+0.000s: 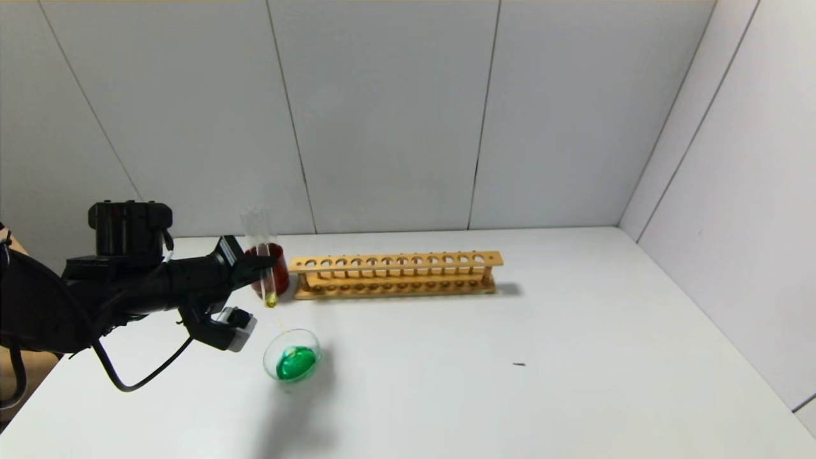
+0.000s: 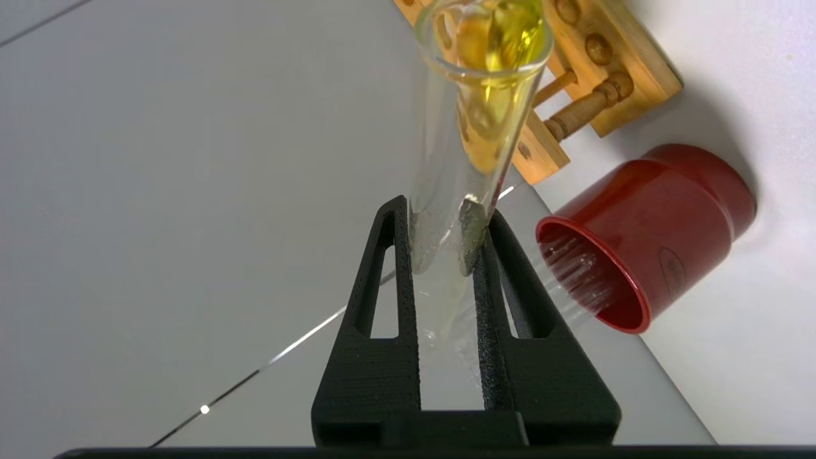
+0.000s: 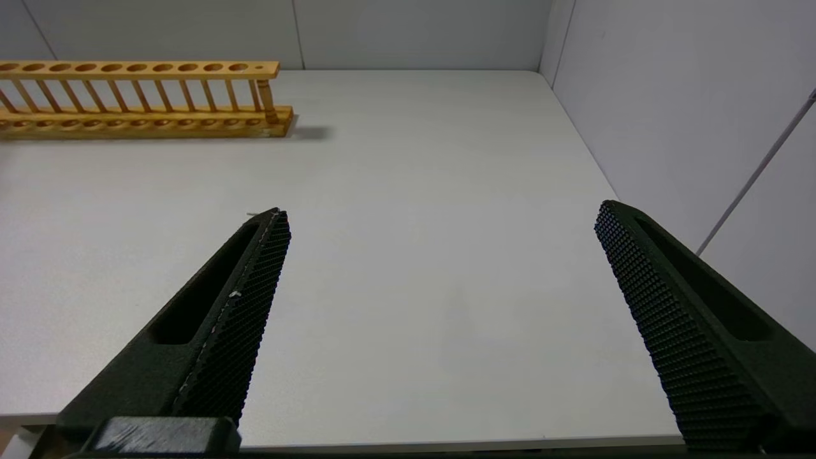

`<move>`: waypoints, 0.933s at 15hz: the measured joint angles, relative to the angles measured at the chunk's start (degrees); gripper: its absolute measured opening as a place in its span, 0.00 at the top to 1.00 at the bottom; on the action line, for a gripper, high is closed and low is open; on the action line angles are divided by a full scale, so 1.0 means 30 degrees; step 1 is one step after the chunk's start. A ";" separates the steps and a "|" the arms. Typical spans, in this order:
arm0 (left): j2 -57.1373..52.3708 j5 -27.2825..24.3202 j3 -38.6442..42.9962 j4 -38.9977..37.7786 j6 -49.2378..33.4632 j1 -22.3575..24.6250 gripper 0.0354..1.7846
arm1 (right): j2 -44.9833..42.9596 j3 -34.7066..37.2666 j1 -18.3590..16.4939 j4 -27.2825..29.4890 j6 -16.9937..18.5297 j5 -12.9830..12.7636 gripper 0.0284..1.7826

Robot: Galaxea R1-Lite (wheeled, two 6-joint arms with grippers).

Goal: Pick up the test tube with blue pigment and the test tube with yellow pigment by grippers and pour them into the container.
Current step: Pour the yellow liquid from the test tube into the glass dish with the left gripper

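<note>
My left gripper (image 1: 263, 266) is shut on the test tube with yellow pigment (image 1: 262, 255), holding it nearly upright with a little yellow liquid at its lower end. The tube hangs just behind the container (image 1: 268, 364), a small clear glass dish holding green liquid. In the left wrist view both black fingers of the left gripper (image 2: 446, 220) press the glass of the tube (image 2: 472, 127). My right gripper (image 3: 441, 210) stands open over bare table at the right, with nothing between its fingers. The test tube with blue pigment is out of view.
A dark red cup (image 1: 281, 275) stands right behind the held tube, with clear glass showing inside the cup (image 2: 644, 236). To its right lies a long wooden tube rack (image 1: 395, 274), (image 3: 140, 95). Grey walls close the back and right side.
</note>
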 joint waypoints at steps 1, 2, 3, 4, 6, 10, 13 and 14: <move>-0.0008 0.0008 0.0016 -0.0008 0.0012 -0.0028 0.85 | 0.0000 0.0000 0.0000 0.0000 0.0000 0.0000 0.02; -0.0008 0.0000 0.0016 -0.0008 0.0020 -0.0065 0.85 | 0.0000 0.0000 0.0000 0.0000 0.0000 -0.0008 0.02; -0.0020 0.0000 0.0016 -0.0008 0.0028 -0.0085 0.85 | 0.0000 0.0000 0.0000 0.0000 0.0000 -0.0008 0.02; -0.0053 0.0016 0.0024 -0.0033 0.0020 -0.0093 0.85 | 0.0000 0.0000 0.0000 0.0000 0.0000 -0.0008 0.02; -0.0110 0.0183 0.0024 -0.0037 0.0232 -0.0093 0.85 | 0.0000 0.0000 0.0000 0.0000 0.0000 -0.0008 0.02; -0.0203 0.0211 -0.0049 -0.0309 0.0683 -0.0093 0.85 | 0.0000 0.0000 0.0000 0.0000 0.0000 0.0000 0.02; -0.0293 0.0240 -0.0130 -0.1093 0.1004 -0.0081 0.85 | 0.0000 0.0000 0.0000 0.0000 0.0000 -0.0008 0.02; -0.0321 0.0240 -0.0130 -0.1402 0.1020 -0.0073 0.85 | 0.0000 0.0000 0.0000 0.0000 0.0000 -0.0008 0.02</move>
